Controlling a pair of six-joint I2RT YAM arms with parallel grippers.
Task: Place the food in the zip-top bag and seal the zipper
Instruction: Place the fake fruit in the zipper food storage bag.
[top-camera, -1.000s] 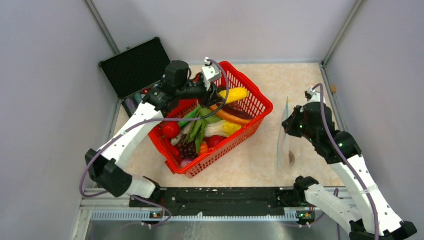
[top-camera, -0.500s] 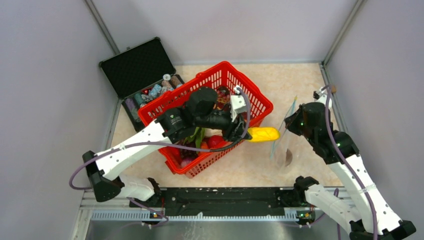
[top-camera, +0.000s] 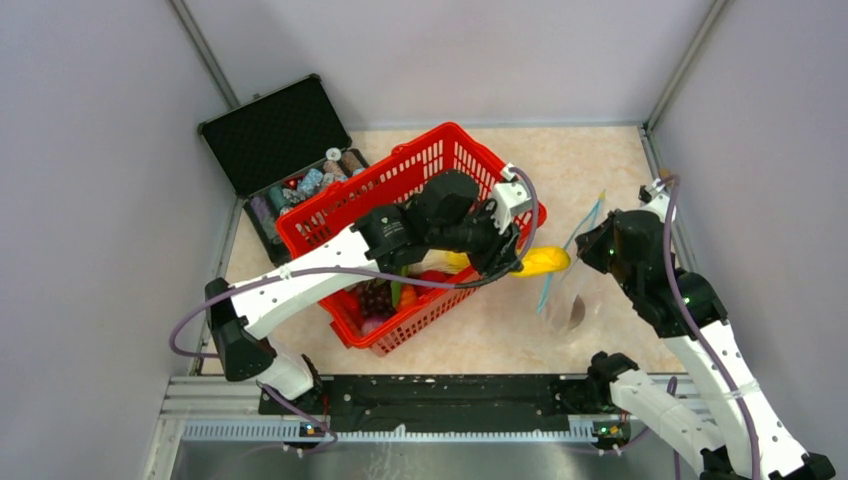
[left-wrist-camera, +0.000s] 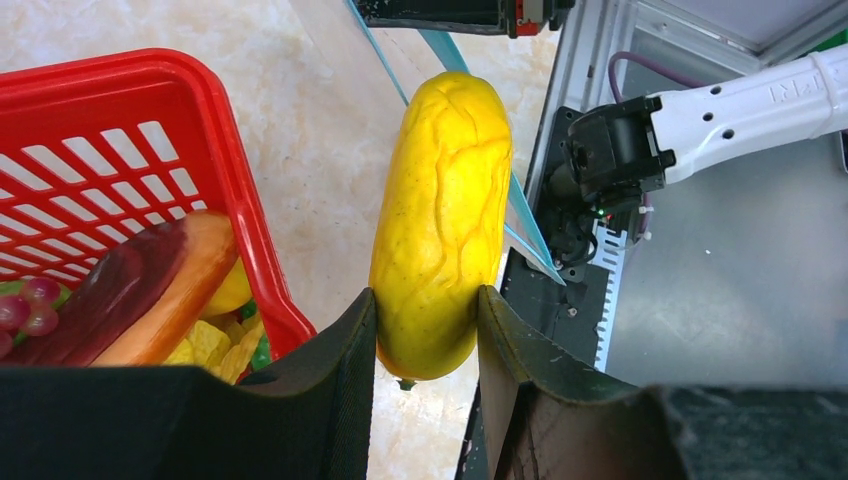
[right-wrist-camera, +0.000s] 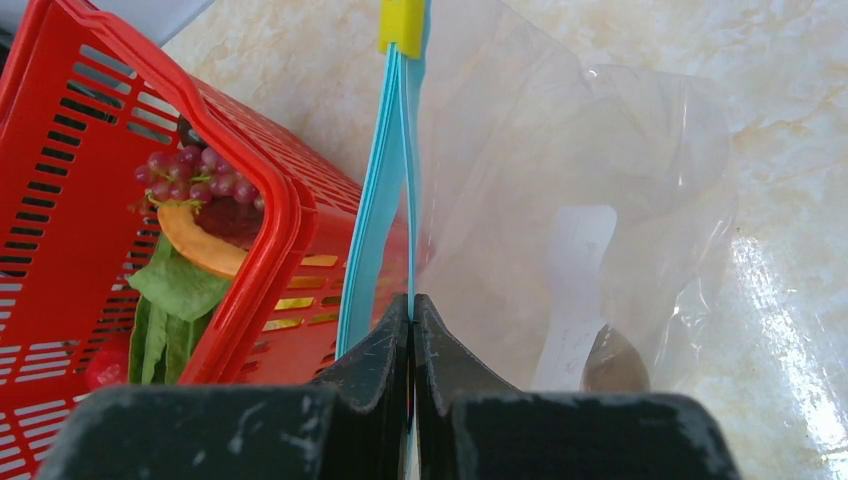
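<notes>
**Yellow food piece (left-wrist-camera: 445, 200) held end-on at the mouth of the zip-top bag (right-wrist-camera: 600, 150).**

The left claw (left-wrist-camera: 425, 300) is clenched across the lower end of the yellow food piece, just past the rim of the red basket (top-camera: 370, 178). The piece's long axis runs away from the claw toward the bag, its far tip beside the light-blue zipper (right-wrist-camera: 385, 200). The right claw (right-wrist-camera: 411, 305) is clamped shut on one zipper lip and holds the bag upright above the bench (top-camera: 590, 160). The other lip bows aside, leaving a narrow slot. A brown food piece (right-wrist-camera: 612, 362) lies inside. Entry probably requires tip-first travel between the lips, and the left arm is the nearer.
</notes>
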